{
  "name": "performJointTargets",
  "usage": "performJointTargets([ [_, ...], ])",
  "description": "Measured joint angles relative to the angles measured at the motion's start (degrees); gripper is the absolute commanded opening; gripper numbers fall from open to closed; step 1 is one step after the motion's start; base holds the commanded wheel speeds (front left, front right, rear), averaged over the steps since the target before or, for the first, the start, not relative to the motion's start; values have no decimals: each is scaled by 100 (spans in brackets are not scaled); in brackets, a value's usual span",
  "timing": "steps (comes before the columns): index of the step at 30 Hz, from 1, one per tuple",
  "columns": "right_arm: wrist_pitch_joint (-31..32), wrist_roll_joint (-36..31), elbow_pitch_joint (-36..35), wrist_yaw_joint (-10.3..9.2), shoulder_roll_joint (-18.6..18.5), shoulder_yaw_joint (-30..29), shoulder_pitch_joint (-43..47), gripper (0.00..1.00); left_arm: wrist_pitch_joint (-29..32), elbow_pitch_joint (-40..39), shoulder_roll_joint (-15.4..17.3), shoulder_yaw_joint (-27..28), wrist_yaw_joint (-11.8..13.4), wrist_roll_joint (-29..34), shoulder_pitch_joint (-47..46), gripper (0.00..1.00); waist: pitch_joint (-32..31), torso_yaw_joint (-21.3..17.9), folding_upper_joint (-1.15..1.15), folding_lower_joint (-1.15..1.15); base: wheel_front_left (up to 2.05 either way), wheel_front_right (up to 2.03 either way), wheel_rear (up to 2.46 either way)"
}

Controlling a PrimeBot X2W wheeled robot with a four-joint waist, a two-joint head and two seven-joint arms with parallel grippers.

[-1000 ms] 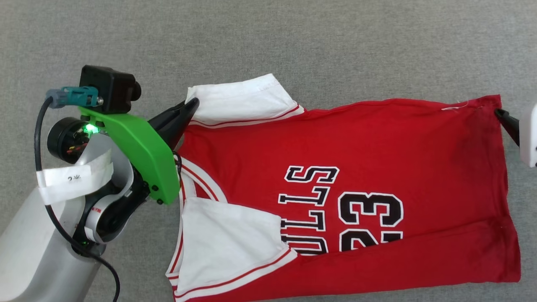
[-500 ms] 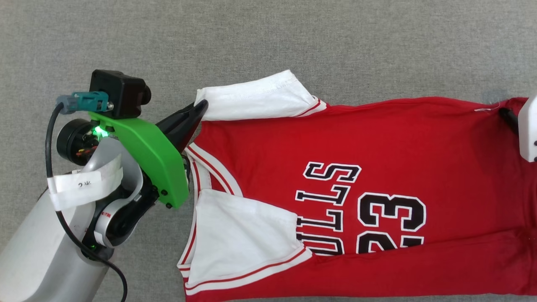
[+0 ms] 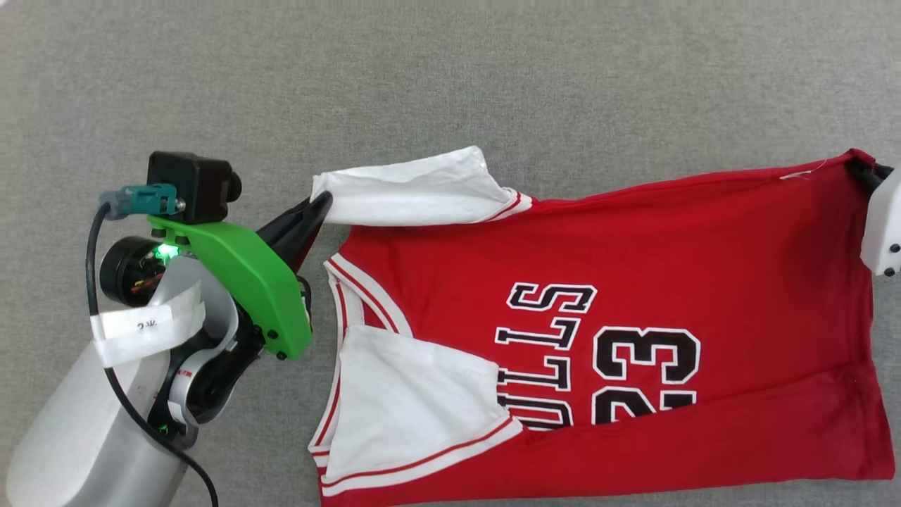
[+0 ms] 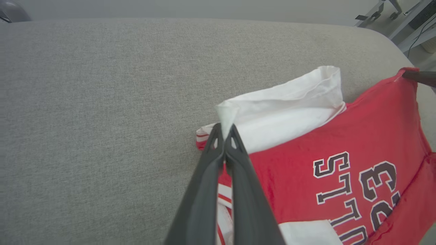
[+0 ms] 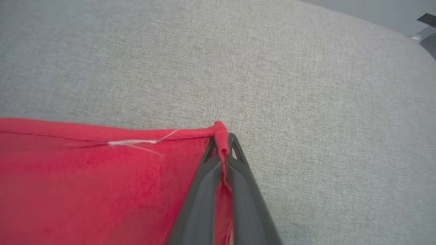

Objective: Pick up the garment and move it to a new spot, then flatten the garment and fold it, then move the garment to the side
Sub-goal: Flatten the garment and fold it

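Observation:
The garment [image 3: 633, 282] is a red T-shirt with white sleeves and black "BULLS 23" lettering, spread sideways on a grey fabric surface with its collar to the left. My left gripper [image 3: 320, 204] is shut on the tip of the far white sleeve [image 4: 293, 98], its dark fingers [image 4: 238, 170] pinching a fold of white cloth. At the right edge my right gripper [image 3: 860, 170] is shut on the garment's far hem corner [image 5: 219, 131]; red cloth [image 5: 102, 177] is squeezed between its fingers [image 5: 201, 190]. The near white sleeve [image 3: 408, 401] lies folded over the chest.
The grey fabric surface [image 3: 493, 77] stretches wide behind the garment. Its rounded far edge [image 4: 381, 34] drops off toward a floor with furniture legs [image 4: 408, 20]. My left arm's green bracket and camera [image 3: 232, 260] stand left of the collar.
My right gripper has shut on the hem corner, which now stands raised and pulled taut. The left gripper keeps its hold on the sleeve, and the far edge of the garment has lifted.

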Motion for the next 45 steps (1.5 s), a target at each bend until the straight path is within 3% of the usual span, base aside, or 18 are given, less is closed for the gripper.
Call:
performJointTargets([
  [14,-1241,723,-549,0,-112,-382,1792,0,-133,123,-43,-91,65,-199,1065,0,-968,100,0,0,0,0,0],
  [28,-1323,1171,-1054,0,-162,-435,3326,0,-90,143,90,-355,253,-367,2264,0,-1515,162,0,0,0,0,0],
  [40,-1223,1228,-1234,0,-487,-41,3733,0,-101,561,1,-649,293,-356,2546,0,-1541,87,0,0,0,0,0],
  [41,-1229,1228,-1226,0,-489,-16,3733,5,-116,622,-22,-673,293,-354,2546,0,-1529,87,0,0,0,0,0],
  [42,-1229,1226,-1215,0,-490,3,3733,64,-116,662,-33,-693,293,-348,2546,16,-1522,87,0,0,0,0,0],
  [43,-1228,1218,-1179,0,-488,13,3733,100,-121,710,-48,-708,288,-345,2545,62,-1515,87,0,0,0,0,0],
  [44,-1218,1218,-1129,0,-487,27,3733,100,-138,756,-63,-715,288,-335,2544,100,-1512,89,0,0,0,0,0],
  [45,-1184,1232,-1093,0,-479,54,3733,100,-142,810,-76,-721,288,-320,2542,100,-1514,90,0,0,0,0,0],
])
